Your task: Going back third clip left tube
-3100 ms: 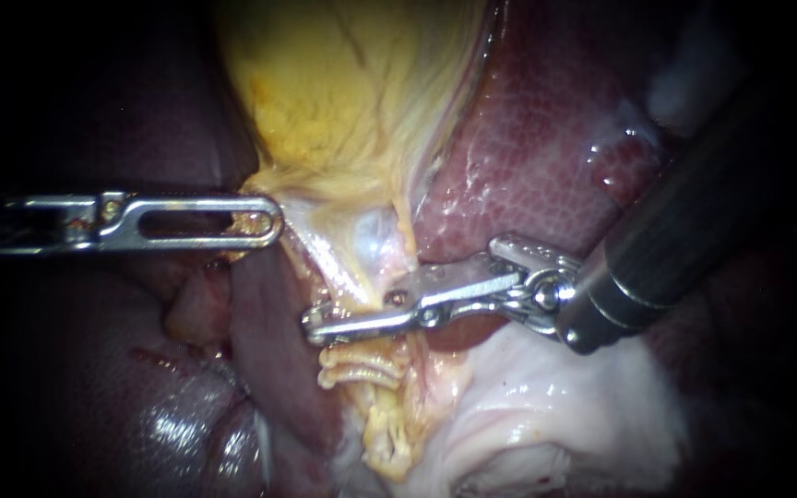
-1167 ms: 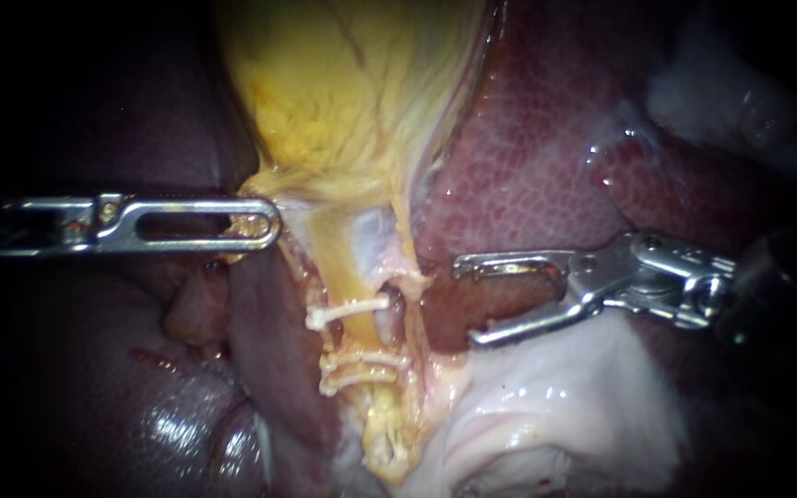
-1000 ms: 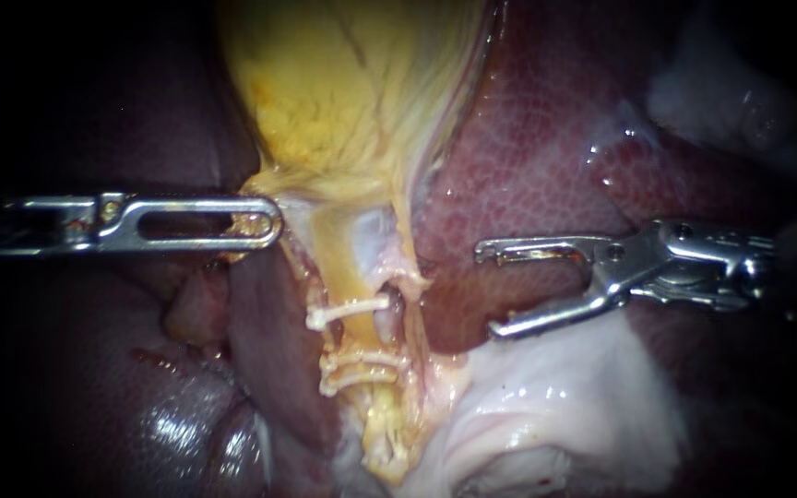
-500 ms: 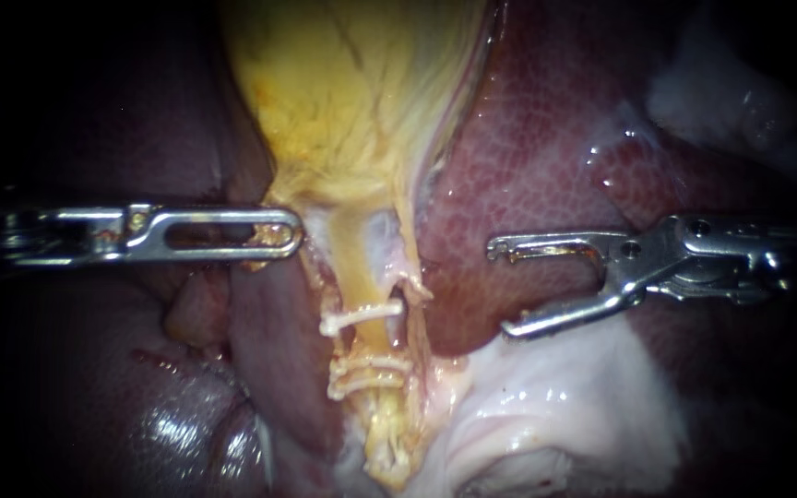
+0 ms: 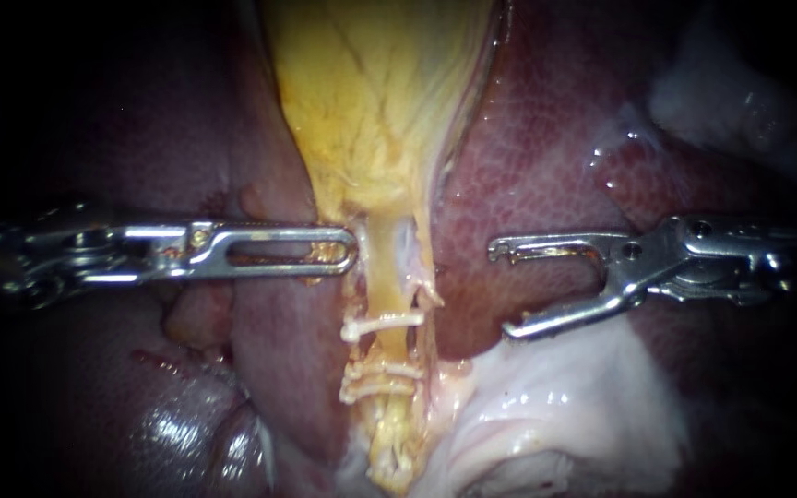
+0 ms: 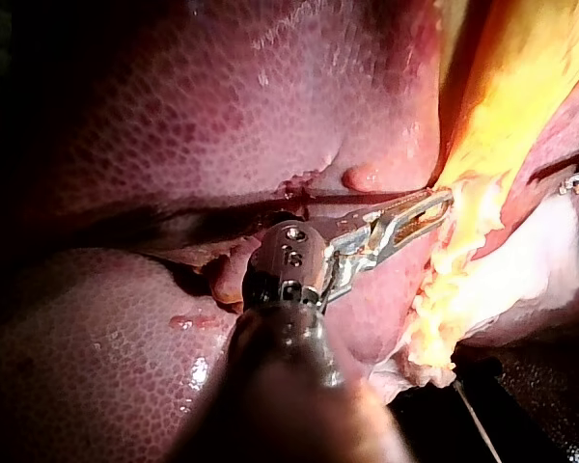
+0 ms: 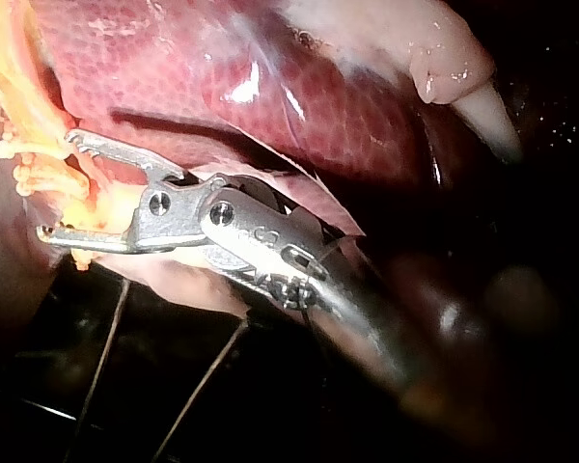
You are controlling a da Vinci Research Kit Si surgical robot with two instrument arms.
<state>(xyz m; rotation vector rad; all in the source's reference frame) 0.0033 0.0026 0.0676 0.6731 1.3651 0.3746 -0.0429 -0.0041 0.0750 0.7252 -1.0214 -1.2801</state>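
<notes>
Endoscope view of the gallbladder (image 5: 371,101), yellow and tapering from 12 o'clock toward the centre, flanked on both sides by the dark red liver (image 5: 546,157). From its narrow end a yellowish tube (image 5: 391,290) runs down toward 6 o'clock. Three white clips cross this tube. The uppermost clip (image 5: 382,325) lies just below centre and apart from the lower pair (image 5: 376,378), which sit close together. The left instrument (image 5: 350,252) enters from 9 o'clock and lies level. Its slotted claw is pressed together on the yellow fringe of the gallbladder where that narrows into the tube, above the uppermost clip. The right instrument (image 5: 502,290) enters from 3 o'clock. Its claw is spread and holds nothing, and its tips point toward the tube but stand well apart from it and from the clips, over the liver's edge. Pale, glistening tissue (image 5: 565,397) fills the 5 o'clock region beneath the lower tip. The left wrist view confirms the left instrument (image 6: 432,204) pinching yellow tissue at its tip. In the right wrist view the spread claw of the right instrument (image 7: 60,183) faces the clips (image 7: 24,164), which lie just ahead of it and untouched.
</notes>
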